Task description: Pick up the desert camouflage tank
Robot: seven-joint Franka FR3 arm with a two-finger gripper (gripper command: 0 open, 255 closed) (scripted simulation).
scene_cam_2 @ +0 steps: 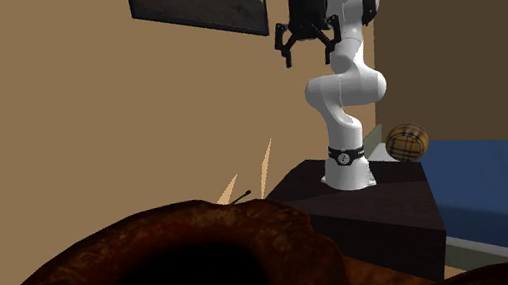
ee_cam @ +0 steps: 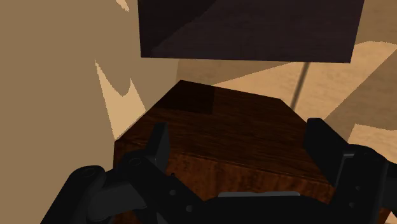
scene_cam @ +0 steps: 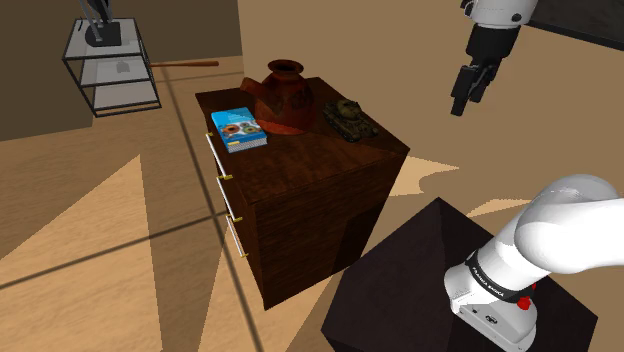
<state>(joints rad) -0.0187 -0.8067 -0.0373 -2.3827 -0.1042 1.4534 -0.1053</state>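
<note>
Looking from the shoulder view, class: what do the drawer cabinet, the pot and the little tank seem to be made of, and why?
Drawer cabinet: dark wood, lightly polished; grain streaks and a soft sheen.
Pot: probably fired clay, matt; mottled reddish-brown surface.
Tank: painted camouflage blotches; whether plastic or metal underneath cannot be told.

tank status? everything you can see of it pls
The tank is a small toy in mottled olive and tan, with a hull and a low turret. It sits upright on the dark wooden drawer chest, near the top's far corner at the shoulder view's right, close beside the brown vase. Nothing grips it: the open gripper hangs in the air off to its right.
</note>
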